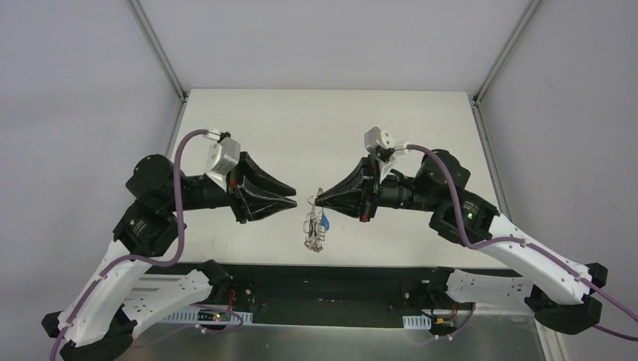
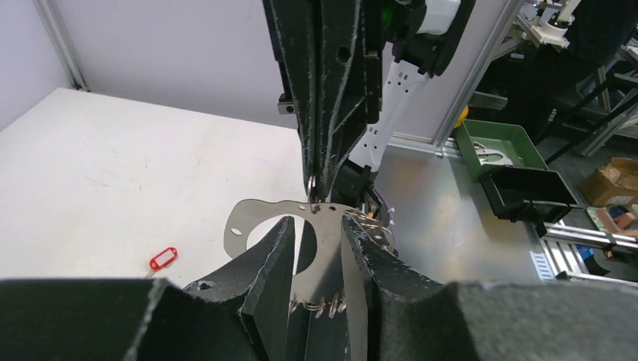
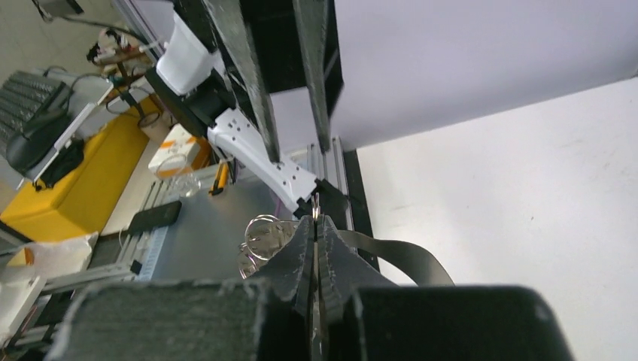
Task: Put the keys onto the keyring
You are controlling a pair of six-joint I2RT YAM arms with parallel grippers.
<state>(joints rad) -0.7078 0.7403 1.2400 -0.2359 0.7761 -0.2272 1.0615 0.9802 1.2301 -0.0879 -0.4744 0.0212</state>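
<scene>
the keyring (image 1: 314, 229) hangs in the air at mid-frame of the top view. it is a thin silvery bunch whose long axis runs up and down the frame, with its top end at the right claw (image 1: 316, 200). a bright blue key (image 1: 325, 222) sits on its right side. that claw is pinched tight on the loop's top wire, with no gap showing between the fingers. the left claw (image 1: 292, 201) faces it from the left, tips just beside it and fingers narrowly apart. in the left wrist view a flat silvery piece (image 2: 323, 233) with a round hole lies in that gap; whether the fingers touch it i cannot tell. a red key (image 2: 163, 258) lies alone on the white table (image 1: 263, 135), at the lower left of the left wrist view.
</scene>
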